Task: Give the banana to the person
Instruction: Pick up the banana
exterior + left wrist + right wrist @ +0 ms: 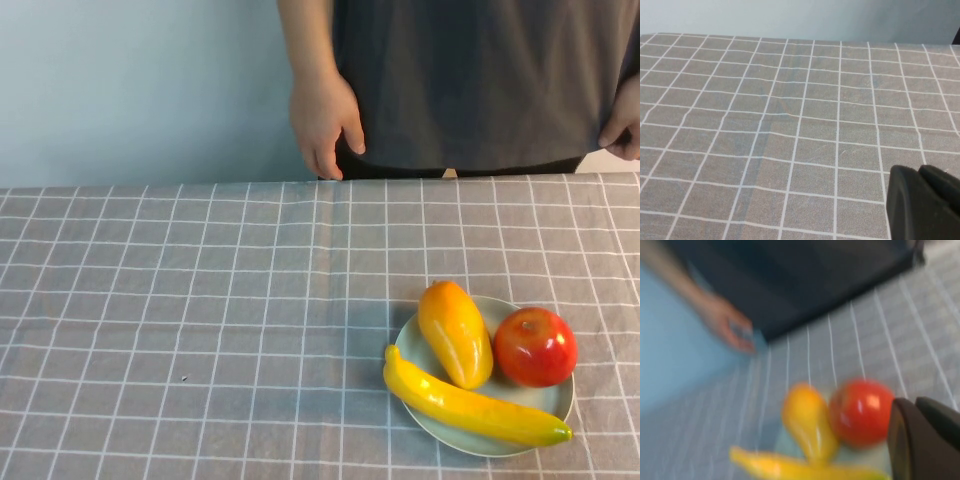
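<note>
The banana (pixel 470 405), long and yellow with a greenish tip, lies along the near side of a pale green plate (pixel 408 338) at the table's near right. It also shows in the right wrist view (pixel 790 467). The person (pixel 470 80) in a dark grey shirt stands behind the far edge, one hand (pixel 322 118) hanging down. Neither gripper shows in the high view. My right gripper (pixel 914 402) is shut and empty, held high, still away from the plate. My left gripper (pixel 917 170) is shut and empty over bare tablecloth.
A red apple (pixel 535 346) and a plump orange-yellow mango-like fruit (pixel 455 332) share the plate with the banana. A grey checked tablecloth (pixel 200 320) covers the table. The person's other hand (pixel 625 125) is at the far right edge.
</note>
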`<state>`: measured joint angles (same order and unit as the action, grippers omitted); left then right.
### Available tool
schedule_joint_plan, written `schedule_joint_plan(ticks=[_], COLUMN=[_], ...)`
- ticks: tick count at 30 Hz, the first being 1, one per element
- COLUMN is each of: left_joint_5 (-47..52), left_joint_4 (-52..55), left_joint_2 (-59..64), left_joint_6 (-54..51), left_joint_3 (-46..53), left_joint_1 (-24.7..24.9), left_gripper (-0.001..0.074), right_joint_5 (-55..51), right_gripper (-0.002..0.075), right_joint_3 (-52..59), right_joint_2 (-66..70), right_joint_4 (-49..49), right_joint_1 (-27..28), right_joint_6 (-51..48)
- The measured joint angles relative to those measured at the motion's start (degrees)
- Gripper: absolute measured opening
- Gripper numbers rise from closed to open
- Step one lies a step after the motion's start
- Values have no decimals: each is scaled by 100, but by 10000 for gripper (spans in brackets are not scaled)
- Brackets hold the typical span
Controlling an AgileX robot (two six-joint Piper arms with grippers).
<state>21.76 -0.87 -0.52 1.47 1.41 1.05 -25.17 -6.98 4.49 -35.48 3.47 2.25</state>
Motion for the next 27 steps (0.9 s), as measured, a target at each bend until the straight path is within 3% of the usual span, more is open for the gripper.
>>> schedule_joint_plan(ticks=[6, 12, 16, 22, 25, 27], left_joint_5=[7, 7, 7, 7, 7, 7], left_joint_4=[9, 9, 9, 9, 9, 9], left_joint_2=[0, 0, 0, 0, 0, 0], left_joint_6=[0, 0, 0, 0, 0, 0], left_joint_3=[0, 0, 0, 0, 0, 0], left_joint_1=[0, 0, 0, 0, 0, 0], left_gripper=[0, 0, 0, 0, 0, 0], right_joint_5=[-2118, -3260, -3276, -3077, -3010, -2990], right_gripper=[-9, -9, -9, -4, 46, 122], right_joint_3=[-1743, -3021, -3503, -4085, -4424, -4657], right_joint_2=[1943, 3764, 4717, 6134, 6830, 7304], right_joint_4=[1089, 1817, 1905, 2485, 2875, 3014], right_joint_1=[0, -150, -897, -2799, -3617, -3865], right_joint_6=[-566, -1185, -1499, -1750, -1906, -2108])
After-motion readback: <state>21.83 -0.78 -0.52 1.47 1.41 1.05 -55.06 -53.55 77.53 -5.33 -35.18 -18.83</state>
